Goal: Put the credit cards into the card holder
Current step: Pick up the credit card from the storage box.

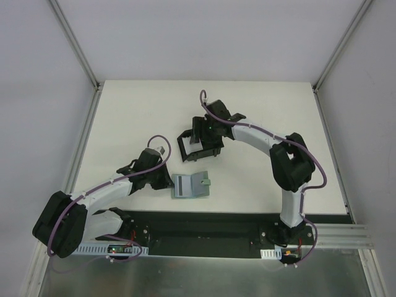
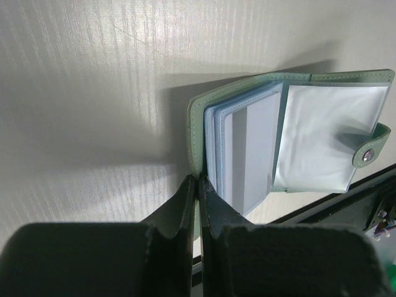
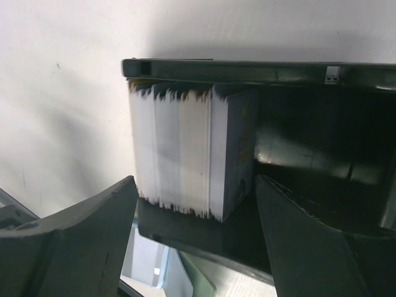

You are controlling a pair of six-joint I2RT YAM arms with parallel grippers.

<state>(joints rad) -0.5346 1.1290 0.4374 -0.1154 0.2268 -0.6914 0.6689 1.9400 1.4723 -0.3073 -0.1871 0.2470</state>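
Note:
A black box stands mid-table, and the right wrist view looks down into it. A whitish stack of credit cards (image 3: 179, 148) stands upright inside it against a wall, showing as a pale patch (image 1: 196, 146) from above. My right gripper (image 1: 207, 139) hovers over the box, open, its fingers either side of the stack (image 3: 195, 204) and clear of it. My left gripper (image 2: 198, 182) is shut on the left outer edge of the grey-green case (image 2: 328, 136), which lies open on the table (image 1: 189, 185).
The open case shows clear sleeves (image 2: 247, 154) and a snap tab (image 2: 369, 154). The black base rail (image 1: 204, 229) runs along the near table edge just in front of the case. White walls enclose the table on three sides.

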